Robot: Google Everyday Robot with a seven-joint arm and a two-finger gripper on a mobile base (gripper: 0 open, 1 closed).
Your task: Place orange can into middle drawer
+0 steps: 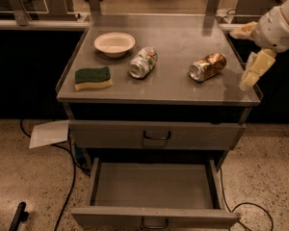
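Observation:
The orange can (207, 66) lies on its side on the right part of the grey cabinet top (183, 37), silver end toward the front left. My gripper (252, 71) hangs over the top's right edge, a short way right of the can and apart from it, holding nothing. The middle drawer (154, 186) is pulled out below, with nothing in it, and its dark loop handle (155, 222) is at the front. The grey drawer above it (156, 135) is closed.
A white-silver can (143, 62) lies on its side mid-top. A white bowl (114, 44) sits at the back left and a green-and-yellow sponge (93, 78) at the front left. A paper sheet (48, 134) and cables (62, 177) lie on the floor.

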